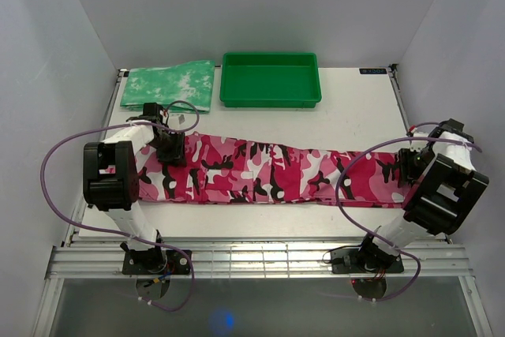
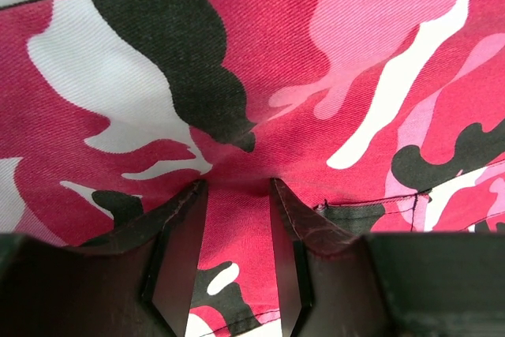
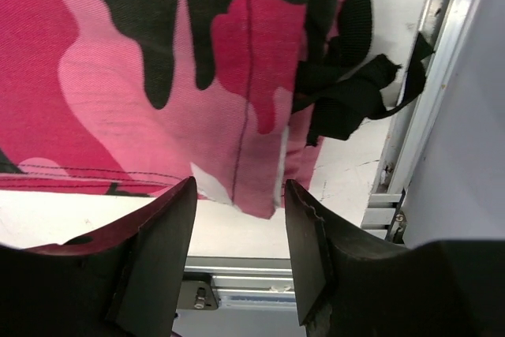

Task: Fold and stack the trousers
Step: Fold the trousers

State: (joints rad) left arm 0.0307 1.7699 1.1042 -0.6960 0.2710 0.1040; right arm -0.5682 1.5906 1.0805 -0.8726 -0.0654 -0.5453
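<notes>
The trousers (image 1: 268,171), in pink, white and black camouflage, lie stretched out flat from left to right across the white table (image 1: 355,116). My left gripper (image 1: 170,147) is down on their left end. In the left wrist view the trousers (image 2: 260,61) fill the frame, and the left gripper (image 2: 237,187) is part open, with cloth showing between its fingers. My right gripper (image 1: 406,167) is at the right end. In the right wrist view the right gripper (image 3: 241,183) stands open, a corner of the trousers (image 3: 118,76) hanging between its tips without touching them.
A green tray (image 1: 271,102) stands at the back centre, with a folded green-and-white cloth (image 1: 170,84) to its left. A black strap (image 3: 347,92) lies bunched by the trousers' right end, close to the table's metal edge rail (image 3: 426,116).
</notes>
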